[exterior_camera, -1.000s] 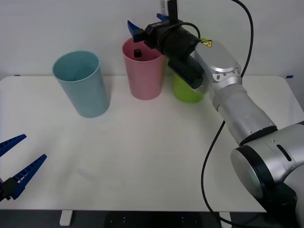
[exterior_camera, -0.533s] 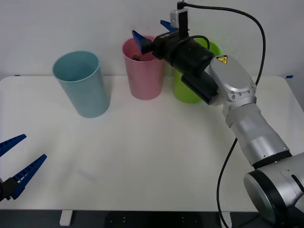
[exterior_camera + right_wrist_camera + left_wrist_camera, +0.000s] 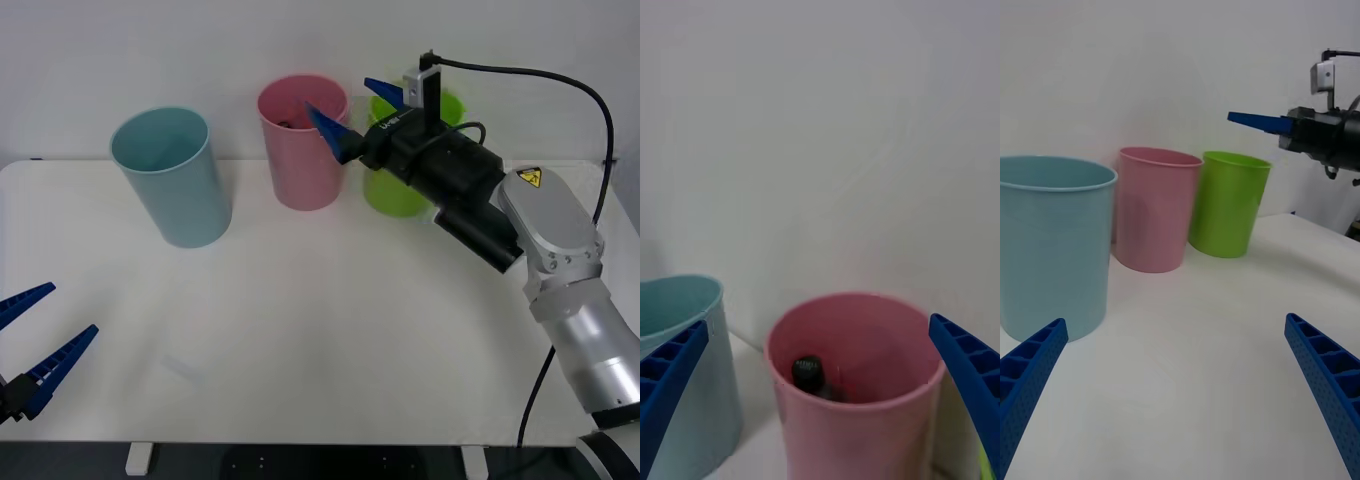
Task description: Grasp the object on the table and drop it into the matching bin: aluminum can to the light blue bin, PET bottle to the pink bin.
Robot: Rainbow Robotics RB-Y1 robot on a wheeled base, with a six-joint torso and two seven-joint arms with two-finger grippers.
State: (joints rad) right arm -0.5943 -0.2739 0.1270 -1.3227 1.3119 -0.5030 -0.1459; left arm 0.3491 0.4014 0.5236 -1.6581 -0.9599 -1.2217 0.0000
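The left pincer (image 3: 35, 345) hovers high at the counter's (image 3: 300, 330) 8 o'clock corner, blue fingers (image 3: 1030, 367) spread wide with nothing between them. At 10 o'clock stands the light blue bin (image 3: 172, 176), upright on the white surface. Next along, near 12 o'clock, is the pink bin (image 3: 302, 143), also upright and well apart from the blue one. The bottle (image 3: 811, 375) lies inside the pink bin, its black cap showing down by the inner wall in the right wrist view; in the front view only a dark spot shows at the rim. Just beside the pink bin, at about 1 o'clock, is the green bin (image 3: 398, 190), partly covered by the right arm. The right pincer (image 3: 362, 113) hangs in the air above the gap between the pink and green bins, well above the rims, its fingers (image 3: 970, 375) wide apart and holding nothing, pointing toward the pink bin.
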